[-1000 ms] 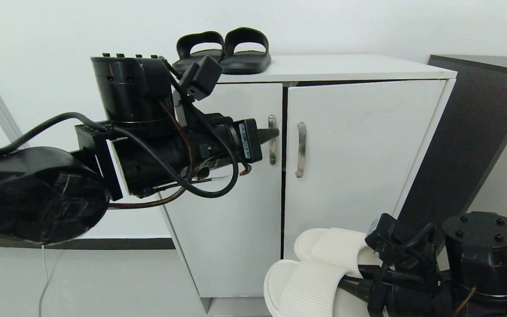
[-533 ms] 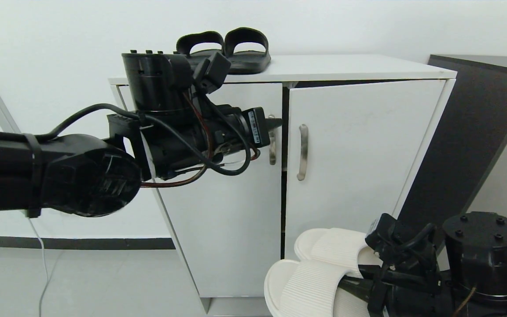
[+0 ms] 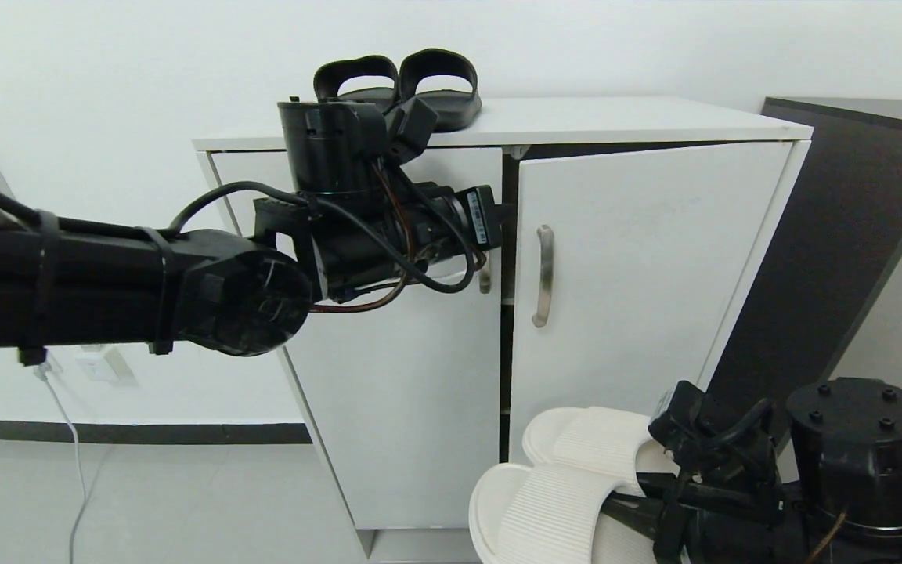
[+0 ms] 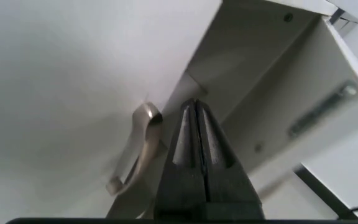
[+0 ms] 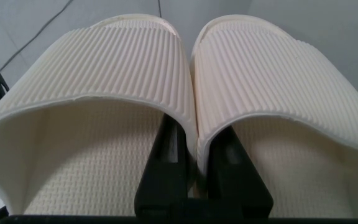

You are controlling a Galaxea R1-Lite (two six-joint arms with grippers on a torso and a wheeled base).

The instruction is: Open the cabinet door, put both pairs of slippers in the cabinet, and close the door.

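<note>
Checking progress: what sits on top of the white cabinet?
A pair of black open-toe slippers, side by side toward its left side; the left arm hides part of their front edge.

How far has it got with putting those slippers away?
No slippers are inside yet. In hand: the left gripper, jaws shut, pokes into the gap between the doors, and the right door stands slightly ajar; the right gripper holds the white slippers. Left: swing the door wide, put in the white pair, then the black slippers from the cabinet top, and close up.
</note>
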